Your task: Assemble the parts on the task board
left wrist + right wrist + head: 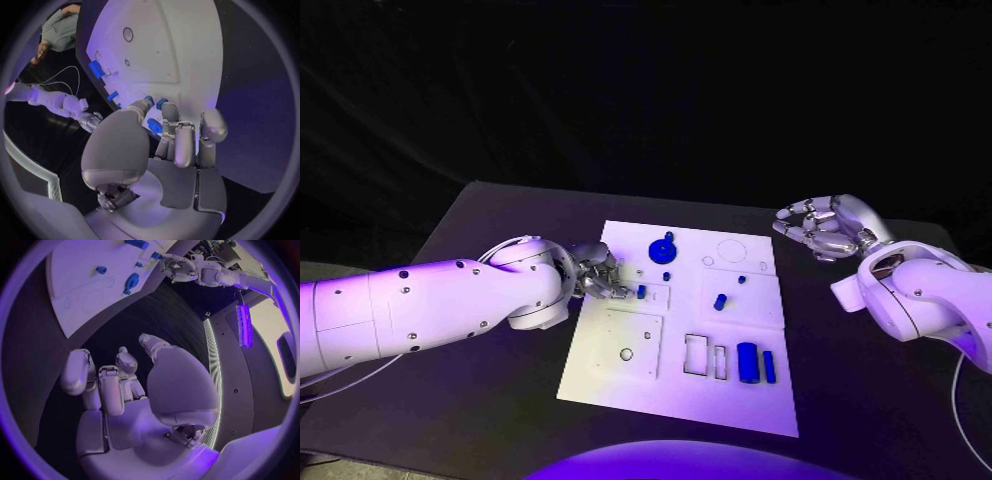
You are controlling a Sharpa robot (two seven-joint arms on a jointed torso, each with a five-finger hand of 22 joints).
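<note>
in the head view the left hand point(599, 272) sits at the task board's point(678, 400) left edge, fingertips hovering above a small blue part point(640, 292), while the right hand point(828, 228) hovers curled and empty off the board's far right corner, well apart. in the left wrist view the fingers point(181, 137) hover near that short, blocky part point(154, 126) on the board; in the right wrist view the board lies well ahead of the curled right hand.

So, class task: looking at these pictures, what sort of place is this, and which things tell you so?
Probably a robotics lab or test bench. A black table holds a white task board with small blue parts, and two white robot arms reach in, left hand at the board, right hand held off it.
</note>
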